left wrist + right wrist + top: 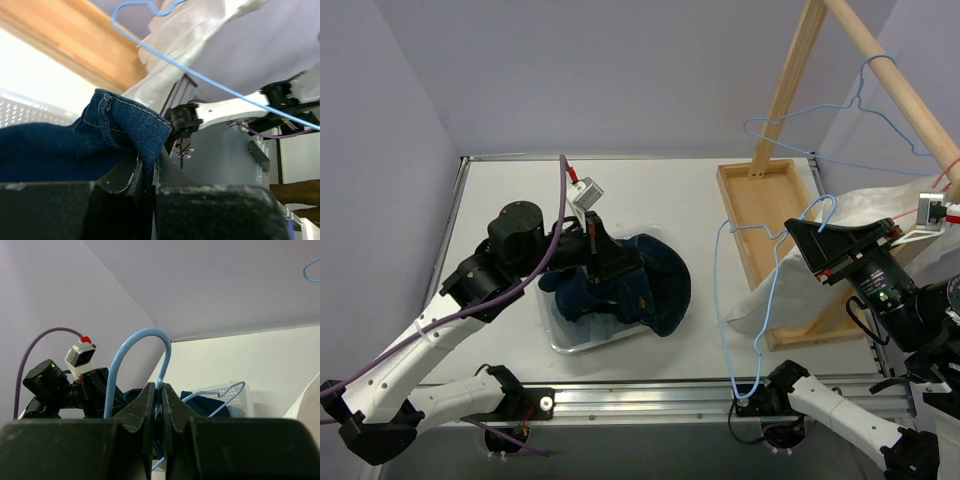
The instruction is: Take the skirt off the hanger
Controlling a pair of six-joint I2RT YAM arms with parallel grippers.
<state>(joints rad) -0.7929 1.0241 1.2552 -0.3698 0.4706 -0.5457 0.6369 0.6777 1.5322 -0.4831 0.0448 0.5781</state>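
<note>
Nearest the robot, the bottom corner of the hanger [723,300] hangs right of the basket [565,342]. Its wire loop is bare, with no cloth on it. The right gripper [798,228] is clamped on the hanger's neck just under the hook, well right of the basket and higher; its wrist view shows the jaws pressed flat on the wire. The left gripper [608,265] sits right over the basket, pinched shut on a stitched fold of the skirt [660,285]. The rest of the skirt lies heaped in the basket and spills past its right rim. The skirt looks free of the hanger, so the step in hand is likely the release. To do it well, the left arm should sink lower over the basket's middle before it opens, so the fold lands inside the walls and adds nothing to the overhang on the right. It should then open wide and rise straight up, so the seam does not drag on a finger. Meanwhile the right arm should keep the hanger off to the basket's right, clear of the denim. Farther right of the basket white cloth [865,205] hangs from a rack [790,80], which also carries a spare hanger [863,82].
</note>
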